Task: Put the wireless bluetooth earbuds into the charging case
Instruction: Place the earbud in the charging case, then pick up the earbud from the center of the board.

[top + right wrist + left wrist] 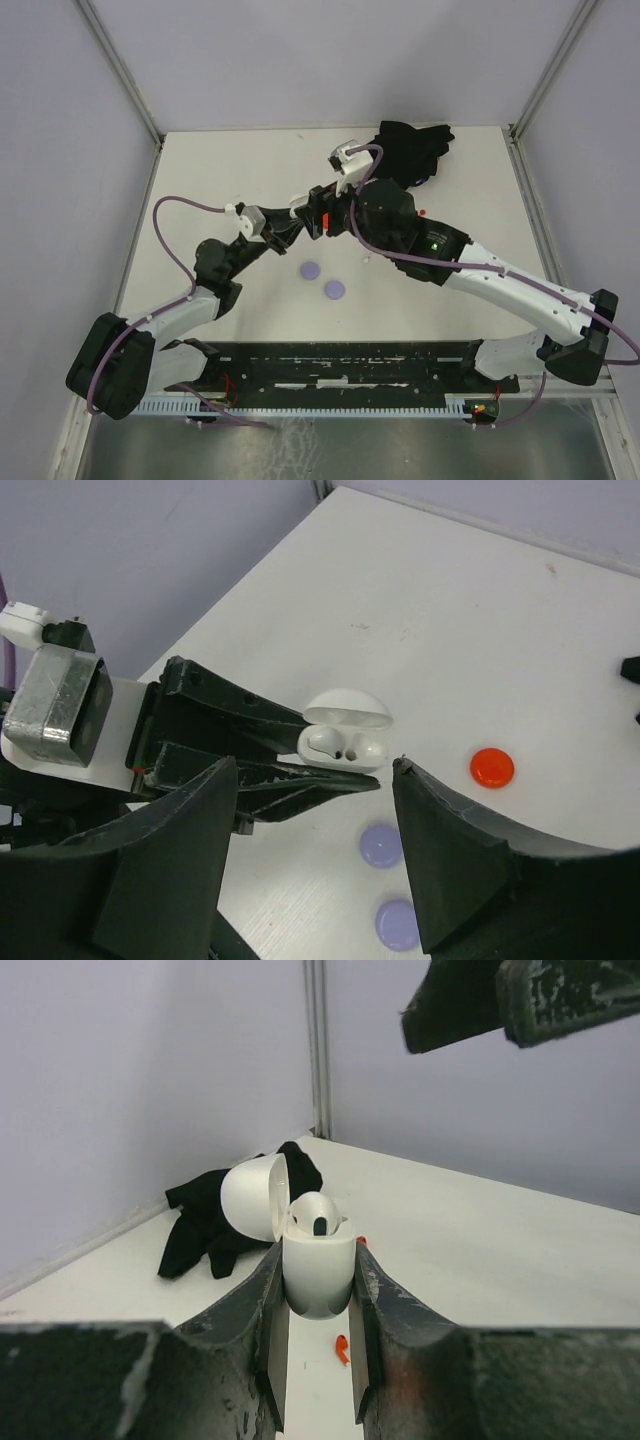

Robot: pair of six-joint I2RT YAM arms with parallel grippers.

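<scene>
White table bears two lavender discs, a red disc, black cloth.

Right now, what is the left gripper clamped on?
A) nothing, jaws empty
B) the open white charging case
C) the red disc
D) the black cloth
B: in the left wrist view the left gripper pinches the white charging case between its fingers, with the lid flipped open and an earbud seated inside.
</scene>
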